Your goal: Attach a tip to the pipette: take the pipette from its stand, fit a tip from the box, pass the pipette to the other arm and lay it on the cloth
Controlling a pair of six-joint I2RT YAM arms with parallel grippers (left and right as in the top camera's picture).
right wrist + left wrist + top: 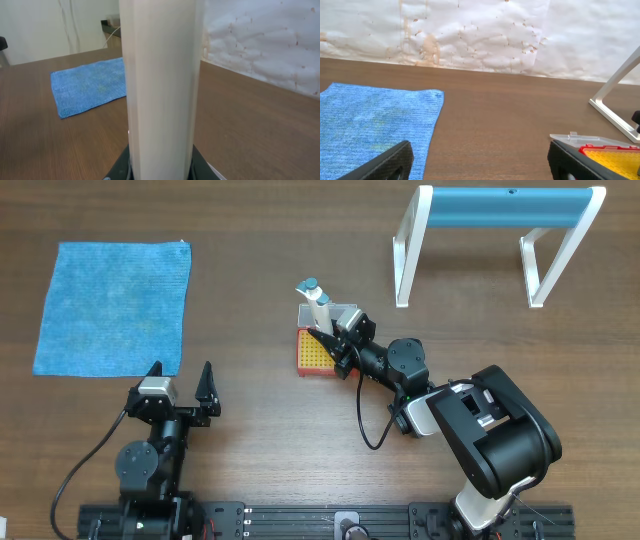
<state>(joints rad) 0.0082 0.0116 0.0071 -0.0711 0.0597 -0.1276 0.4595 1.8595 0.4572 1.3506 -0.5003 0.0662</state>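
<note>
Pipette (318,305) stands upright in right hand (330,338) at yellow-racked tip box (312,358).

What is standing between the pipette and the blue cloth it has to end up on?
Nothing visible. The right gripper holds the pipette at the tip box, and bare table runs from there to the cloth. The left gripper sits open by the cloth's near corner, off that line.
</note>
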